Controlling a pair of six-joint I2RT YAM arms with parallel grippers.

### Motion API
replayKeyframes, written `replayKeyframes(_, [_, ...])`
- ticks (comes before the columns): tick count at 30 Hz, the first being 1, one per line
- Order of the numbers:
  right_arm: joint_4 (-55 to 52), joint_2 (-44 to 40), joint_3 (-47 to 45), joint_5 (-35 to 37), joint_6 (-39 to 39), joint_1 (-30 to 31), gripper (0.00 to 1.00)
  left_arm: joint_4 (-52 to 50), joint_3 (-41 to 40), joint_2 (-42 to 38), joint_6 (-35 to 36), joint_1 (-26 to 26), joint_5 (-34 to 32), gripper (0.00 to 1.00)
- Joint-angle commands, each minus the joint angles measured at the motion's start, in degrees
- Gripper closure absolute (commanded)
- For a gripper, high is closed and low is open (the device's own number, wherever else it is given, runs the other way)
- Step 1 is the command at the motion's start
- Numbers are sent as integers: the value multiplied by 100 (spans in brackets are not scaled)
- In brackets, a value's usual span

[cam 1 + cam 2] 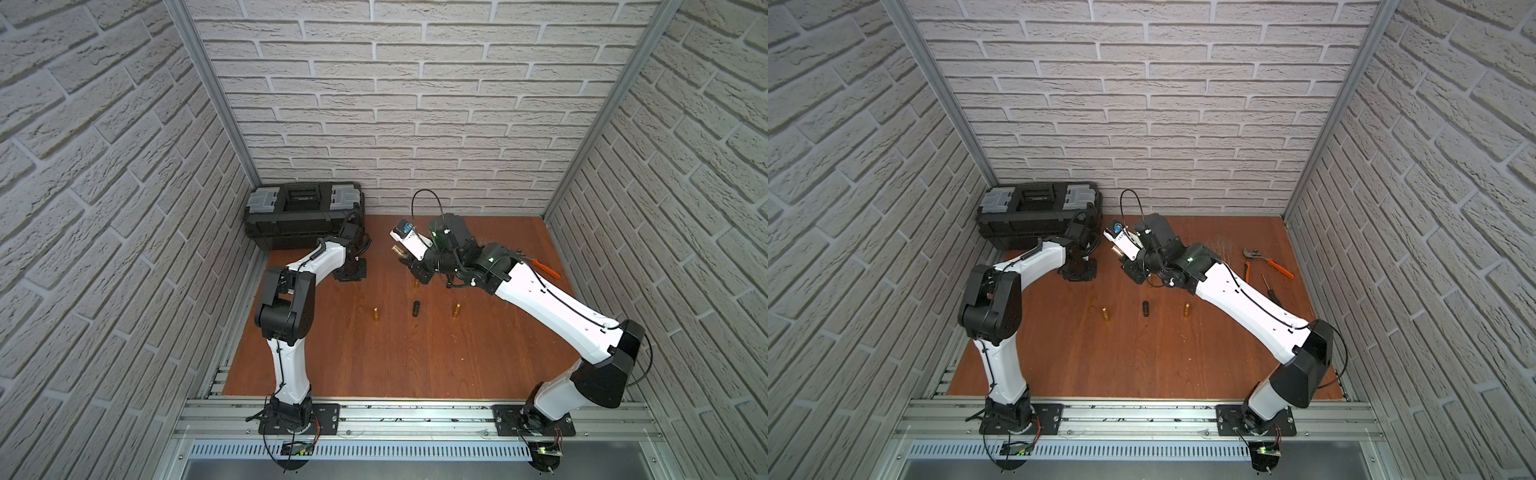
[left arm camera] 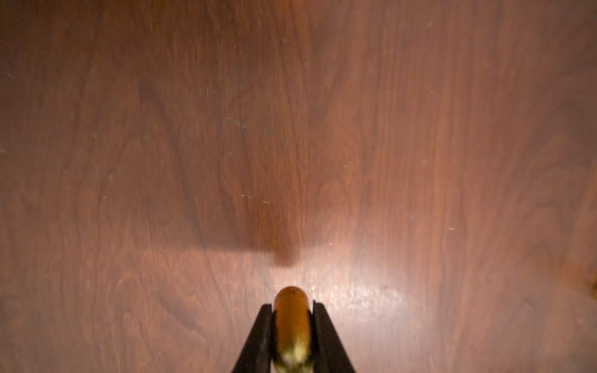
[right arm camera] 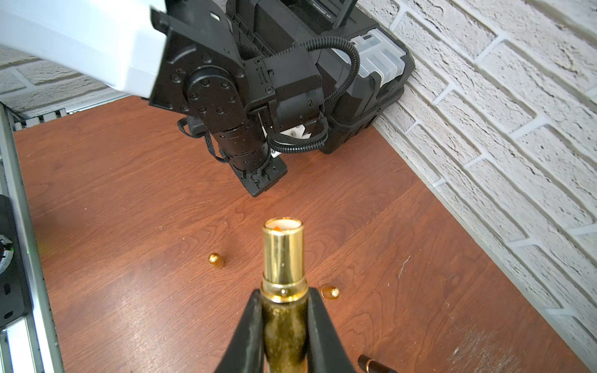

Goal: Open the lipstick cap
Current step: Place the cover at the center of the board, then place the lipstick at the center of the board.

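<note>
My right hand (image 3: 283, 292) is clamped on the gold lipstick tube (image 3: 284, 255), fingers pressing its lower barrel from both sides. The shiny inner sleeve sticks out past my fingertips, its open end bare and showing a white rim. My left hand (image 2: 292, 306) is closed on the cap (image 2: 291, 318), an amber, round-tipped shell that pokes just beyond the fingertips and points down at the wooden counter (image 2: 420, 161). The two hands are apart: the left one hangs ahead of the tube's open end, low over the counter, with the black toolbox (image 3: 371, 106) behind it against the brick wall. On the counter below my right hand stand two capped gold lipsticks (image 3: 216, 261) (image 3: 330, 292), one to either side of the tube, and a black one (image 3: 371, 366) stands nearer my wrist.
</note>
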Motion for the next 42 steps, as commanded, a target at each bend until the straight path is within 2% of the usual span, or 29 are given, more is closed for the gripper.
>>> replayKeyframes(1, [144,9,-65,123,76,66,97,374,-168,-2,74,-19,-157,100])
replayKeyframes(9, [136,52,-100,236,56,95,97,569,-442,62,65,-16,-82,100])
replayKeyframes(14, [162,23,-143,236,73,119,97,587,-583,7,-3,-32,-90,69])
replayKeyframes(18, [176,-25,-163,236,83,143,97,504,-561,-121,6,-24,-133,59])
replayKeyframes(22, [172,-44,-163,242,94,153,97,272,-412,-357,-29,4,-91,54])
replayKeyframes(26, [184,-68,-229,257,106,163,97,-159,-197,-886,-154,92,313,49])
replayKeyframes(29, [292,-79,-385,276,144,167,97,-454,-2,-1385,-354,294,1123,45])
replayKeyframes(33, [432,12,-492,247,248,167,97,-633,266,-1820,-724,575,2885,44])
replayKeyframes(39, [583,230,-478,117,349,187,97,-692,477,-2211,-1070,576,4287,41])
replayKeyframes(42, [617,305,-414,76,345,208,97,-663,512,-2279,-1116,458,4703,40])
